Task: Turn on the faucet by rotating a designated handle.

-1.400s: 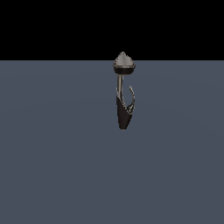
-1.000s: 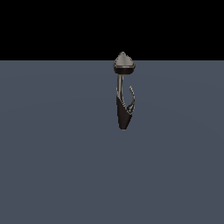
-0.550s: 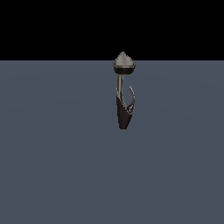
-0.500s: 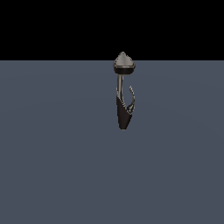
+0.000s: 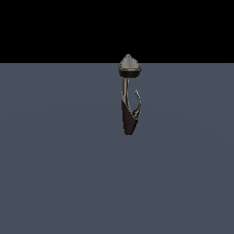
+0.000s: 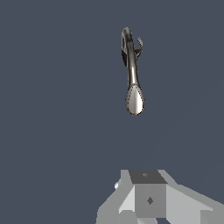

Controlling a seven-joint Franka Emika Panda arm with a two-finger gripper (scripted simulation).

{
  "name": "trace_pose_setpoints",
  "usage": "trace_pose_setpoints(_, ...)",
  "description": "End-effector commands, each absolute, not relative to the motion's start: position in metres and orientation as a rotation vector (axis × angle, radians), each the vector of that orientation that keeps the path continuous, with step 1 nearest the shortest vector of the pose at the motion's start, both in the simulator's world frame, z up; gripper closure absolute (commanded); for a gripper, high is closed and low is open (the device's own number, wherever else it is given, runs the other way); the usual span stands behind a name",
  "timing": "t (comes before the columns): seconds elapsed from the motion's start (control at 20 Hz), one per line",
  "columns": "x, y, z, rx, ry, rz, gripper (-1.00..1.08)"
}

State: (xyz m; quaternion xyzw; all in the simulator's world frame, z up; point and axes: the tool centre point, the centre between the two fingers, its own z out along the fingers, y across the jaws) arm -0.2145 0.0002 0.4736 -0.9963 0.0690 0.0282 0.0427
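Note:
The faucet stands upright on the grey-blue floor, a little toward the exterior view's right of centre. It has a tapered black body, a thin grey stem and a cone-shaped grey cap. The handle, a thin curved lever, hooks up on the body's right in the exterior view. The wrist view looks down on the faucet, with its cap nearest and the handle beyond. My gripper shows only as grey-white blocks at that view's edge, well apart from the faucet. Its jaws are not distinguishable.
The grey-blue floor stretches flat on all sides of the faucet. A black background lies behind it. No arm shows in the exterior view.

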Motion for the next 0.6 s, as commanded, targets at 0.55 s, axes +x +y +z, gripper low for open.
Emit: trace_pose_setpoints(0.55,-0.130,0.001,0.433,-2.795,0.637,0.249,1.08)
